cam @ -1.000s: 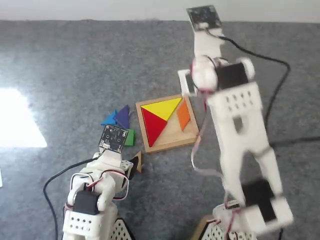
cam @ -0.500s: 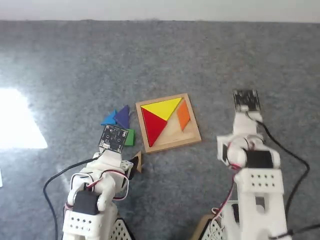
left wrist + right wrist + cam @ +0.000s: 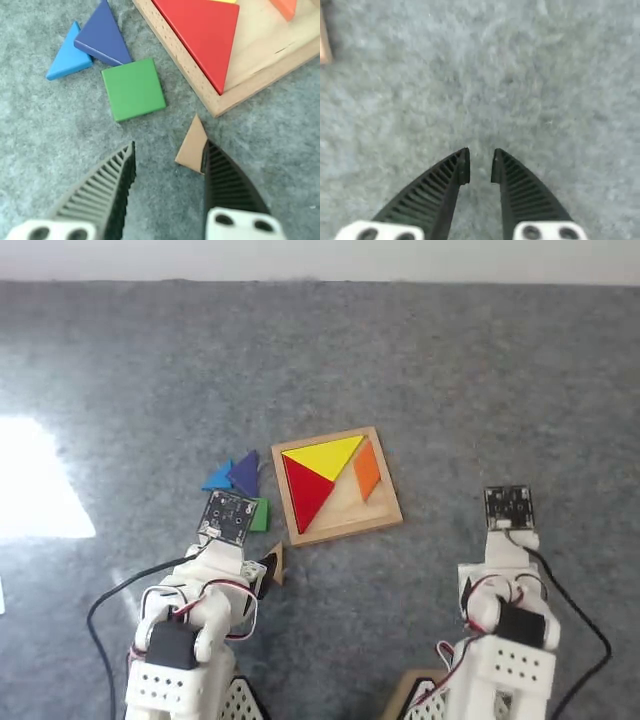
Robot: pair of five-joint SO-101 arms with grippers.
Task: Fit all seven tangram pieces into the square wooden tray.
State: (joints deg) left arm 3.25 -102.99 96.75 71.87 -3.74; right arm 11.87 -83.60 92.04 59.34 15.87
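Observation:
The square wooden tray (image 3: 352,508) lies mid-table holding a yellow triangle (image 3: 325,455), a red triangle (image 3: 305,490) and an orange parallelogram (image 3: 367,472). Left of the tray lie a light blue triangle (image 3: 217,480), a dark blue triangle (image 3: 243,472) and a green square (image 3: 260,515). A tan triangle (image 3: 192,148) lies off the tray's near corner. My left gripper (image 3: 169,150) hovers open just short of the green square (image 3: 133,89), one finger (image 3: 220,175) beside the tan triangle. My right gripper (image 3: 480,166) is slightly open over bare grey mat, holding nothing.
The grey mat reaches to the pale far edge. The left arm (image 3: 195,615) and the right arm (image 3: 505,630) stand at the front. A corner of the tray (image 3: 324,42) shows in the right wrist view. A bright patch of light (image 3: 35,490) lies at the left.
The right arm has drawn back from beyond the tray's far right side to the front right of the table. The left arm and all pieces have stayed put.

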